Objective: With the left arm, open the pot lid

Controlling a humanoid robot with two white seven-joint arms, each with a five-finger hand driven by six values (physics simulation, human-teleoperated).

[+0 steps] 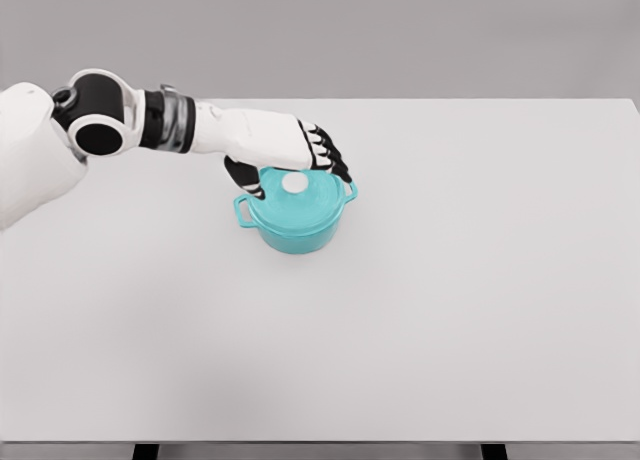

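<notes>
Left arm enters from the picture's left edge, reaching across the bench [480,310] toward centre. Right arm not in view.

Left hand [300,155] sits over the far-left part of the pot [295,225], palm down. Dark fingers [330,160] curl over the far rim of the lid [300,202]; the thumb drops on the near-left side. Fingers look half-curled, arched above the lid. Whether they actually press on anything cannot be told from this angle; nothing appears gripped yet.

Pot: teal, round, two side handles, one at left [243,210], one at right [350,190]. Stands upright a little left of the bench's middle, toward the far half. Lid seated flat and closed, so the contents are hidden.

Lid knob [295,183]: pale disc at the lid's centre, fully exposed, just in front of and below the palm. This is the key relation: the knob lies on the near side of the hand, between fingers and thumb. Judgement: the hand needs to draw slightly toward the robot and lower before closing on the knob.

Rest of the bench to the right carries nothing else relevant.
</notes>
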